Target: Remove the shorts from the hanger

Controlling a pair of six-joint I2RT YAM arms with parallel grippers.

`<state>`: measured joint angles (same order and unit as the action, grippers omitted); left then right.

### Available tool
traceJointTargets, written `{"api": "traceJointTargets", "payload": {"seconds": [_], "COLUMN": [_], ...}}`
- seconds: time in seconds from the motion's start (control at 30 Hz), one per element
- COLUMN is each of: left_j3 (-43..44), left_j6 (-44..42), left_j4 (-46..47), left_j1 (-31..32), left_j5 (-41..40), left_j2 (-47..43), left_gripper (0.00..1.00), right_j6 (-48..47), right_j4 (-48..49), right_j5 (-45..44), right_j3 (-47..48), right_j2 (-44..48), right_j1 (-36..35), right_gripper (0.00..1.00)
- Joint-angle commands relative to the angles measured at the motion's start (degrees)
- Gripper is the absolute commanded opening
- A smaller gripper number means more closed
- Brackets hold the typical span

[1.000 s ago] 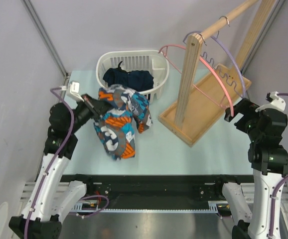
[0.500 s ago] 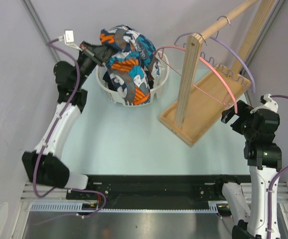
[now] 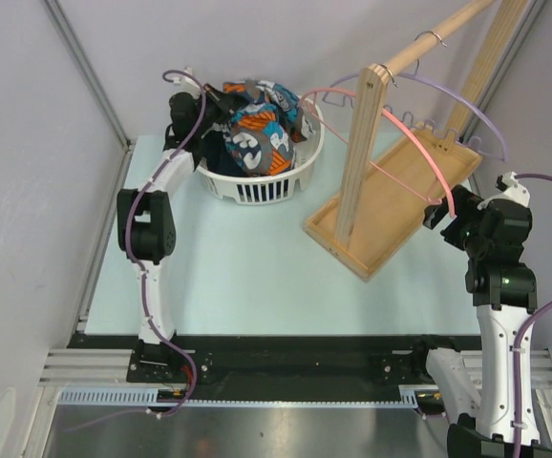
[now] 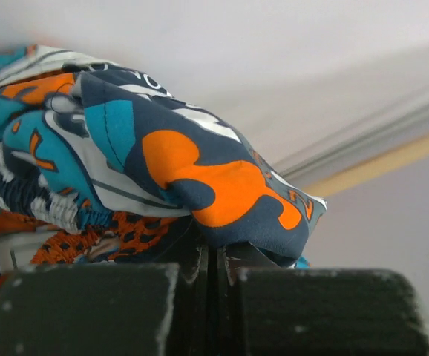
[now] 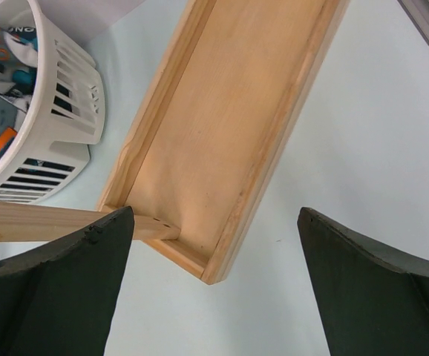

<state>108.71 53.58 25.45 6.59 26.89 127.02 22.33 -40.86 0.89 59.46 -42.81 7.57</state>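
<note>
The shorts (image 3: 257, 129), in a busy teal, orange, white and black print, lie bunched in the white basket (image 3: 257, 194) at the back of the table. My left gripper (image 3: 214, 95) reaches over the basket's far-left rim and is shut on a fold of them. In the left wrist view the shorts (image 4: 162, 163) spill over the closed left gripper (image 4: 214, 259). The lavender hanger (image 3: 467, 107) hangs bare on the wooden rail (image 3: 438, 33). My right gripper (image 3: 443, 215) stands open and empty by the rack's right side; the right gripper (image 5: 214, 274) looks down on the rack base (image 5: 222, 133).
A pink hanger (image 3: 414, 143) hangs on the same rail, crossing the upright post (image 3: 357, 153). The wooden rack base (image 3: 400, 200) lies slantwise at the right. Dark navy cloth (image 3: 214, 153) shows under the shorts. The basket (image 5: 59, 126) sits at the right wrist view's left edge.
My left arm has swung the shorts from the table in front of the basket back and down, and they now sit in the basket. The right gripper has barely moved.
</note>
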Motion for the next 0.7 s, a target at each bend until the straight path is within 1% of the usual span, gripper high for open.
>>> {"api": "traceJointTargets", "payload": {"seconds": [0.0,0.07,0.13,0.17,0.2,0.23,0.27,0.33,0.37,0.4,0.47,0.5,0.57,0.6,0.63,0.67], "left_j3": [3.18,3.27,3.27,3.62,4.4,7.02,8.53,12.21,12.67,12.93,12.85,12.67,12.23,12.06,12.58,13.19], "left_j6": [-10.58,-12.7,-15.34,-16.22,-18.58,-19.65,-20.61,-22.29,-22.73,-23.34,-24.31,-25.45,-26.59,-28.17,-29.05,-29.84], "left_j4": [-10.14,-17.67,-22.01,-27.25,-30.43,-33.86,-40.76,-45.91,-47.67,-50.65,-52.78,-55.05,-56.73,-57.26,-59.01,-60.16], "left_j1": [-0.26,-0.26,-0.09,0.18,0.44,1.14,1.49,1.93,1.94,1.94,2.02,2.02,2.29,2.46,2.72,2.9], "left_j5": [-5.62,-9.04,-11.41,-12.47,-14.05,-15.98,-19.13,-20.73,-21.96,-22.76,-25.03,-26.27,-28.9,-30.31,-31.19,-32.16], "left_j2": [-2.39,-2.92,-3.1,-3.1,-2.83,-2.48,-1.35,-0.38,-0.2,-0.46,-1.6,-3.25,-5.37,-6.86,-9.05,-10.2], "left_gripper": [0.0,0.0,0.0,0.0,0.0,0.0,0.02,0.16,0.26,0.46,0.63,0.74,0.89,0.98,1.0,1.0], "right_j6": [0.79,2.36,3.77,5.52,6.4,7.72,9.91,12.38,13.17,14.92,16.34,17.48,18.71,19.24,21.16,21.87], "right_j4": [0.18,-0.71,-2.11,-2.64,-3.43,-3.78,-4.57,-5.63,-6.42,-6.77,-7.65,-7.83,-8.0,-7.92,-8.0,-7.83], "right_j5": [-0.8,-0.8,-3.25,-3.43,-4.04,-4.31,-4.4,-4.75,-4.58,-4.4,-4.23,-4.14,-3.53,-3.09,-2.82,-2.56], "right_j3": [-0.05,-0.13,-0.57,-0.75,-1.1,-1.8,-2.15,-3.2,-3.47,-3.82,-5.14,-5.67,-7.94,-8.83,-9.71,-10.85], "right_j2": [0.01,-0.43,-1.49,-1.93,-2.28,-3.06,-3.42,-4.04,-4.04,-4.04,-3.52,-3.08,-1.94,-1.58,-1.23,-0.97], "right_j1": [-0.28,-0.37,-0.54,-0.54,-0.72,-0.8,-0.98,-1.16,-1.24,-1.33,-1.6,-1.94,-2.47,-3.87,-4.75,-5.98], "right_gripper": [0.97,0.97,0.98,0.98,0.98,0.98,0.98,0.97,0.97,0.97,0.97,0.97,0.97,0.97,0.97,0.98]}}
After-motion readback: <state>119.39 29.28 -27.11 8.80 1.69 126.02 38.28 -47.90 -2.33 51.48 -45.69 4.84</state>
